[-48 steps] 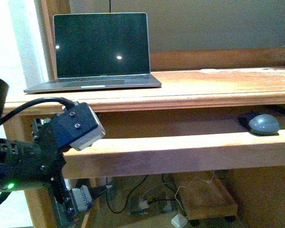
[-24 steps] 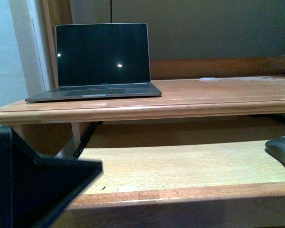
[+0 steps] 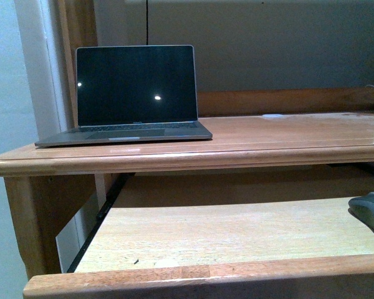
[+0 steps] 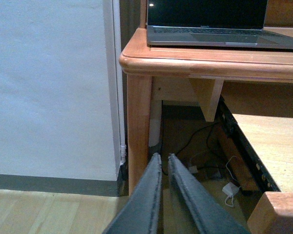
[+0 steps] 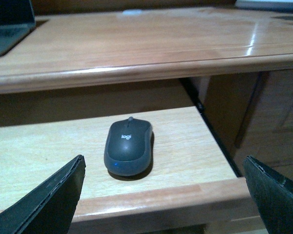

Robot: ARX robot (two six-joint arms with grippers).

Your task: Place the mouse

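Laptop (image 3: 136,93) serves as the landmark in the front view: it stands open with a dark screen on the wooden worktop (image 3: 287,134). Below it and out toward the camera runs a pull-out shelf (image 3: 224,233) of pale wood. The mouse (image 3: 372,212) lies on that shelf, lower than the laptop and well off to its right, cut by the picture's edge. Neither arm shows here. In the left wrist view, the left tool (image 4: 163,161) hangs low beside the desk leg (image 4: 139,126), below the laptop's corner of the worktop. Its fingers are drawn nearly together with only a thin gap, and it holds nothing. Cables (image 4: 205,165) lie on the floor beyond it. In the right wrist view, the right tool (image 5: 163,161) is spread wide and empty, and the dark grey mouse, bearing a small logo, sits on the shelf between and beyond its two fingers (image 5: 49,200), touching neither. A corner of the laptop is just visible far off on the worktop above. The step in hand looks like the approach for the pick-up, with nothing grasped yet. The next move probably calls for easing the right tool forward and down until its fingers flank the mouse's sides, then closing gently on the smooth dome. The lift should clear the worktop's overhanging edge before carrying the mouse up, perhaps beside the laptop.
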